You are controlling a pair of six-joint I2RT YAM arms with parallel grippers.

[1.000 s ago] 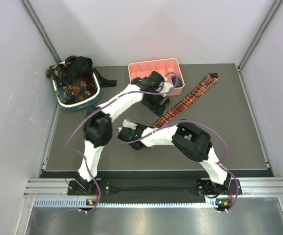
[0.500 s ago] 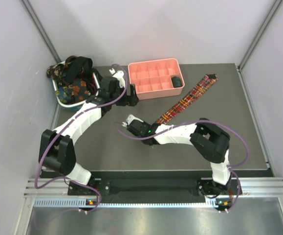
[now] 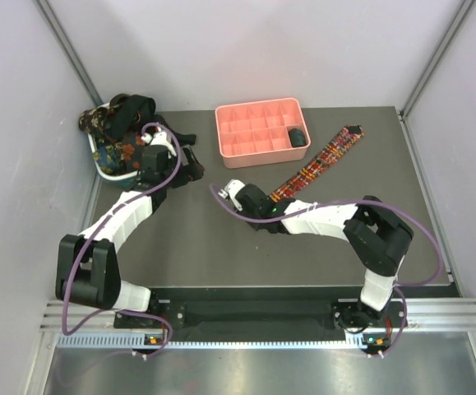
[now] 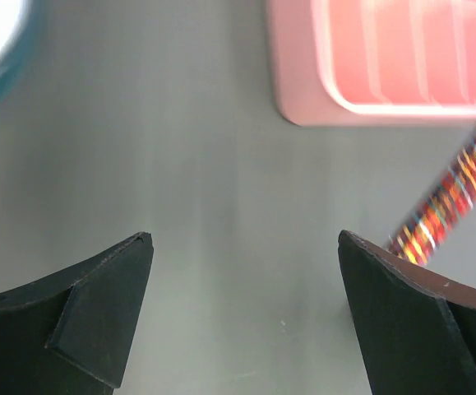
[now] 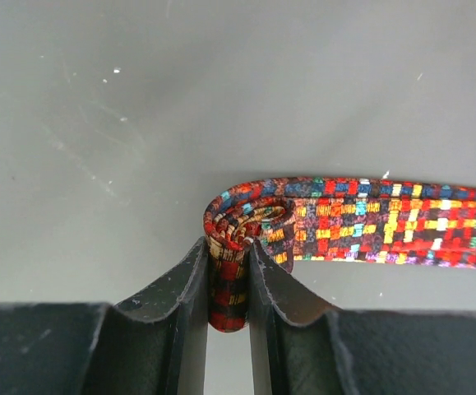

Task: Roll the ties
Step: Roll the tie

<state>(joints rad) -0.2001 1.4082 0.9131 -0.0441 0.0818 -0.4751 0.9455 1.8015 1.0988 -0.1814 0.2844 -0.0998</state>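
Teal-rimmed basket (image 3: 135, 176) at far left holds the dark ties (image 3: 124, 123). Beside it, the left gripper (image 4: 244, 247) hangs wide open over the table (image 3: 213, 247). Further right, the right gripper (image 5: 229, 259) pinches the rolled end of the plaid tie (image 3: 318, 167), which stretches flat past the pink tray (image 3: 254, 156).

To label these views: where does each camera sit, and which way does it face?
Top external: above and behind the bases, looking down on the table; both arms show.
Left wrist: on the left arm, facing the table between the open left gripper's fingers.
Right wrist: facing the plaid tie's rolled end, pinched by the right gripper.
Shared: all three show the plaid tie.
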